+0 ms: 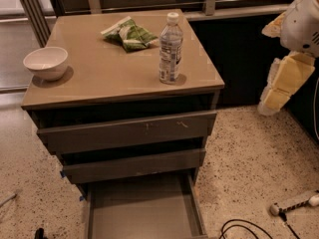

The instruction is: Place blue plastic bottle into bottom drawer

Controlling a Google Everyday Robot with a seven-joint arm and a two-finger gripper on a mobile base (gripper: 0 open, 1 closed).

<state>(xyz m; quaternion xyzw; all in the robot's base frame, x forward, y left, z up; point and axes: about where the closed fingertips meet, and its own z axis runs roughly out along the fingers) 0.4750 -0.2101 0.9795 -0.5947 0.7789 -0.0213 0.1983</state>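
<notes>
The blue plastic bottle is slim and clear with a white cap and a pale label. It stands upright on the right part of the cabinet top. The bottom drawer is pulled out below the two upper drawers, and its flat grey floor is bare. My gripper, with yellow pads, hangs to the right of the cabinet. It is off the cabinet edge, well apart from the bottle and holding nothing.
A white bowl sits at the left edge of the top. A green snack bag lies at the back, left of the bottle. A power strip and black cables lie on the speckled floor at the right.
</notes>
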